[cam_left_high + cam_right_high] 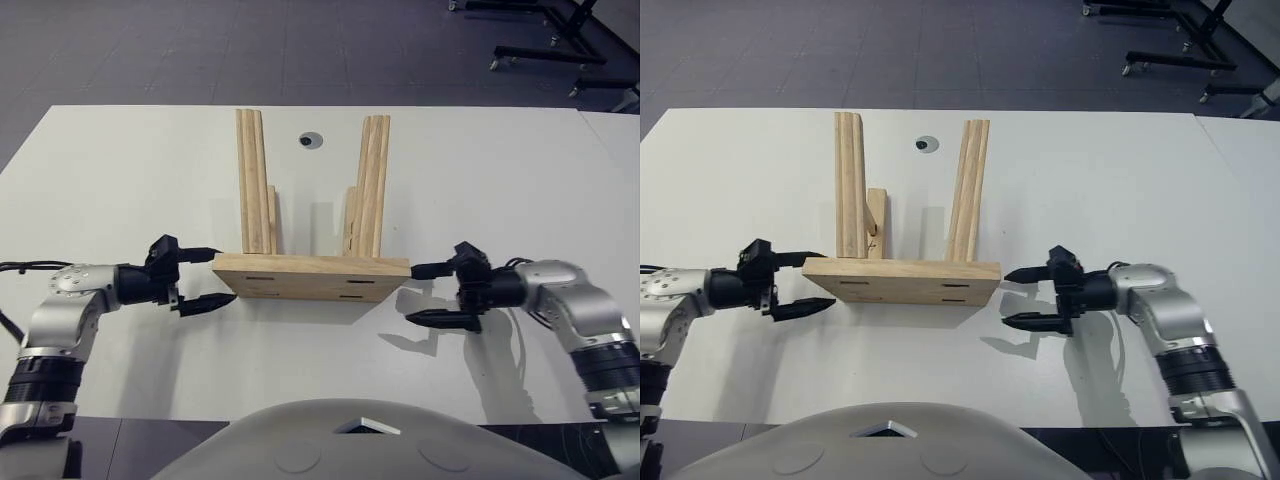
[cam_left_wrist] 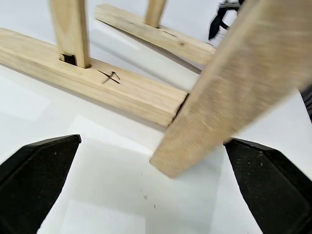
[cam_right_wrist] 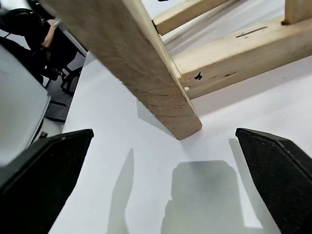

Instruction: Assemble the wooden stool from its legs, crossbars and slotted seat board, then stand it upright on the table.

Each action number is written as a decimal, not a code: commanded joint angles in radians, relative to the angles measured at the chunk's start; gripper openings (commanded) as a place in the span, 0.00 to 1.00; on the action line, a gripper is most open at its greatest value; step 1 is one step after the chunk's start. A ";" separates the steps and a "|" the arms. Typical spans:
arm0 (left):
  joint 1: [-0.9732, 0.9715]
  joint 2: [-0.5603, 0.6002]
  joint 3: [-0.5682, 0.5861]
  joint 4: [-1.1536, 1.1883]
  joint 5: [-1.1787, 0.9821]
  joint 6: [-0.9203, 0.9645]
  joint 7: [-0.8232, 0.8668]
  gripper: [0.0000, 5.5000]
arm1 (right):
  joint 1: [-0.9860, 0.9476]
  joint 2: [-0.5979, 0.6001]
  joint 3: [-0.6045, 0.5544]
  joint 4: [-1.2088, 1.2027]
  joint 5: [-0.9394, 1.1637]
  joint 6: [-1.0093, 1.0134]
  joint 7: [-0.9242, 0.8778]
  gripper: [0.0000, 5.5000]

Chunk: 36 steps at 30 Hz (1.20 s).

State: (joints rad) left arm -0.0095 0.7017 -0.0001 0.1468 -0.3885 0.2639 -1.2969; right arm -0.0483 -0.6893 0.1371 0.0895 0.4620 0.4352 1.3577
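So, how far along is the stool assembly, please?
Done: legs, crossbars and seat board look joined, the stool lying on its side. In hand: nothing; the left gripper and right gripper flank the board, fingers open. Left: grip it and stand it upright.

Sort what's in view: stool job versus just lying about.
Job: seat board, legs, crossbar, left gripper, right gripper, table.
Lying about: grommet in the tabletop, wheeled stands on the floor behind.
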 commanded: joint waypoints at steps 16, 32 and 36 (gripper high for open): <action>0.023 0.017 0.028 -0.169 -0.149 0.129 -0.043 0.98 | -0.012 0.050 -0.056 -0.129 0.116 0.105 -0.043 0.98; -0.018 0.023 -0.004 -0.087 -0.087 0.048 -0.066 0.57 | -0.024 0.076 -0.006 -0.118 0.067 0.070 -0.079 0.73; -0.026 0.017 -0.006 -0.110 -0.099 0.059 -0.068 0.46 | -0.028 0.076 0.000 -0.120 0.064 0.068 -0.077 0.60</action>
State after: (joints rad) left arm -0.0135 0.7163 -0.0038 0.0592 -0.4870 0.3202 -1.3703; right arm -0.0573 -0.6055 0.1455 -0.0280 0.5323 0.5106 1.2830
